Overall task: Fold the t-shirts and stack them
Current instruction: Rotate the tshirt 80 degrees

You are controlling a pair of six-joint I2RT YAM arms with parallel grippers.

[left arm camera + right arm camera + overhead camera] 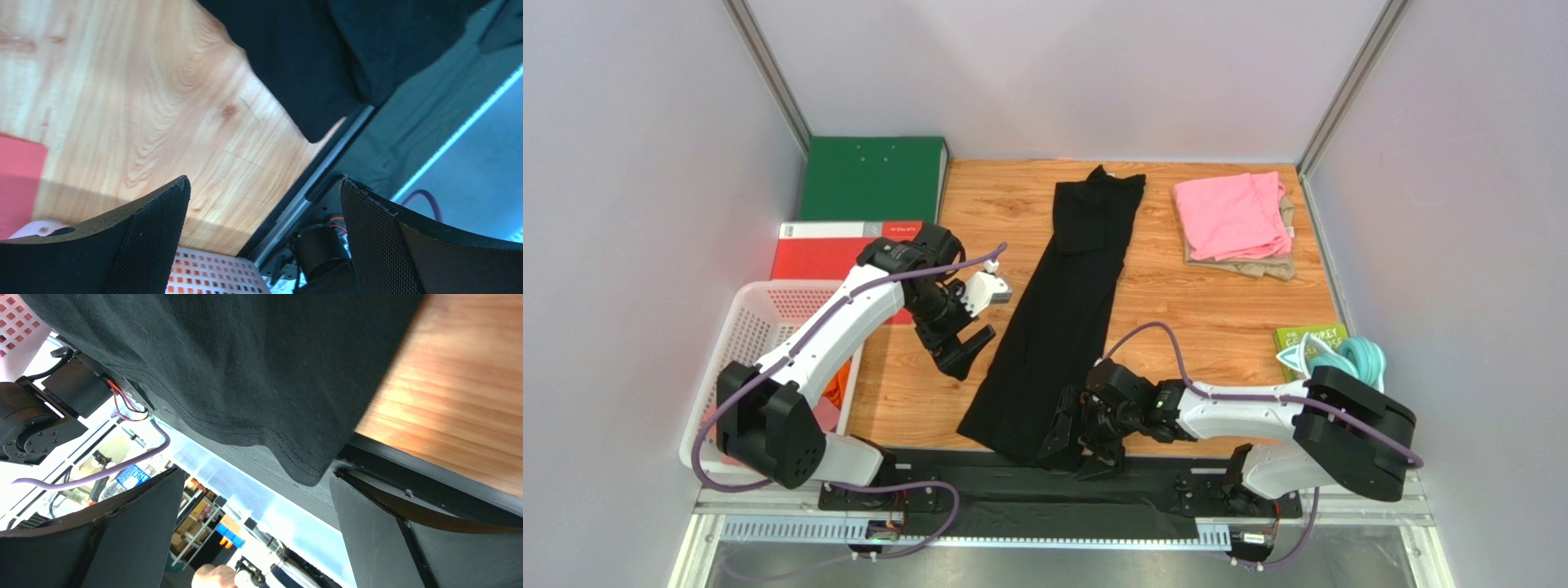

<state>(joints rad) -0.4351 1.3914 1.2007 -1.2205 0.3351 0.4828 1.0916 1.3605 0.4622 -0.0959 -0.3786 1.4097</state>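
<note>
The black t-shirt (1063,312) lies folded into a long narrow strip down the middle of the table; its near hem hangs over the front edge. It shows in the left wrist view (307,55) and the right wrist view (245,367). A folded pink shirt (1231,214) lies on a beige one (1259,263) at the back right. My left gripper (965,349) is open and empty, above bare wood left of the strip. My right gripper (1081,451) is open and empty at the shirt's near right corner, its fingers (380,539) just past the hem.
A white basket (762,325) with something orange in it stands at the left. A green binder (873,178) and a red binder (824,251) lie at the back left. A teal coiled bundle (1363,359) and a green packet (1308,343) sit at the right edge.
</note>
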